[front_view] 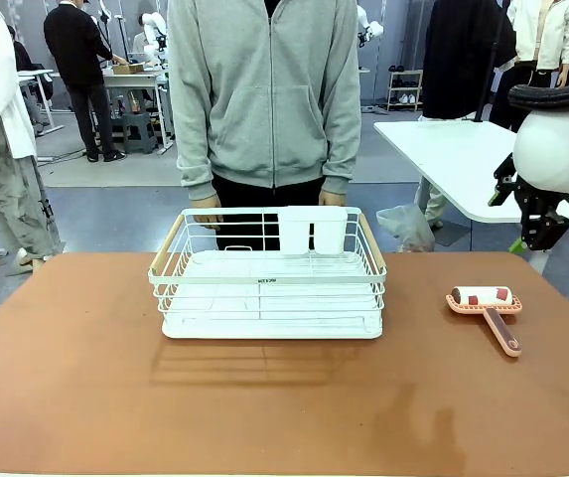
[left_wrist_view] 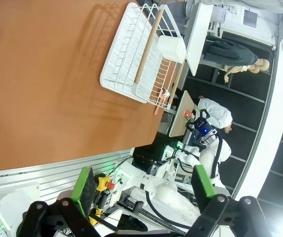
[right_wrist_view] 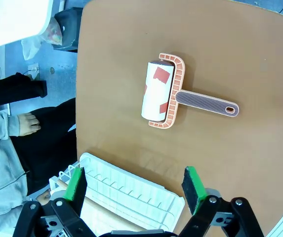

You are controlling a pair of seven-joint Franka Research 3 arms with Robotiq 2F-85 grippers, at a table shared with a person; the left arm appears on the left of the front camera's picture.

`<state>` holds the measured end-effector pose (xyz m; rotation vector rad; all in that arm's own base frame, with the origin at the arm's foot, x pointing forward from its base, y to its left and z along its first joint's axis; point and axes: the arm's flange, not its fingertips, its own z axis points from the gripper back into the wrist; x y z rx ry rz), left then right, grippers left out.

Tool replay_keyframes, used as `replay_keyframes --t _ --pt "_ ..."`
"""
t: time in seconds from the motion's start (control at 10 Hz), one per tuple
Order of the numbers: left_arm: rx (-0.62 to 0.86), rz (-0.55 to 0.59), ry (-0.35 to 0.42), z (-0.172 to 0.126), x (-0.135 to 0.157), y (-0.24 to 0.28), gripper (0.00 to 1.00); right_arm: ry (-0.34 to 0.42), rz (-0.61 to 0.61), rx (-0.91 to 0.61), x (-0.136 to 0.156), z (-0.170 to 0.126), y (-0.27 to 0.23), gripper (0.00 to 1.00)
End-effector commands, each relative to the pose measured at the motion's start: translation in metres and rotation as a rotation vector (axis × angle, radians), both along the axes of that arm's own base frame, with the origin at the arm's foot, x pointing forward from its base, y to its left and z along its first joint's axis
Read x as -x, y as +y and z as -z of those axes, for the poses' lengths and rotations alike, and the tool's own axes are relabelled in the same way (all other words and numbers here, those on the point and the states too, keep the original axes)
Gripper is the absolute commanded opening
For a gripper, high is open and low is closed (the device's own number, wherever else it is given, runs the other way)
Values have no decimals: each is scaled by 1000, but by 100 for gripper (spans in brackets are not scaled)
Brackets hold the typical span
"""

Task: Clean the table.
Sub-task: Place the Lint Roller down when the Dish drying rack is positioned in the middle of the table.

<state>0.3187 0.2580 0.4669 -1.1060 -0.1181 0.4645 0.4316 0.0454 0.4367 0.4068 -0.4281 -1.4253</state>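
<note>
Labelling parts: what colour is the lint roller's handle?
Peach-orange lint roller handle, clearest in the right wrist view.

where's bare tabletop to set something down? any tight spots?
Free: the near strip of the table in front of the dish rack, the stretch left of the rack out to the edge, and the gap between rack and lint roller. Tighter: the far right side around the roller, with the open right gripper above it. The person's hands sit behind the rack.

Flat reddish-brown matte table (front_view: 66, 378), pale front edge, bearing rack and roller.
</note>
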Motion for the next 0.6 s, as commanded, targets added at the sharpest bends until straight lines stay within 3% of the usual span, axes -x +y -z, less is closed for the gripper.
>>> replay_keyframes --t 0.0,0.5 --pt "3 6 -13 -1 3 2 100 -12 8 -7 -1 1 3 100" --pt "3 6 -13 -1 3 2 100 -12 8 -7 -1 1 3 100"
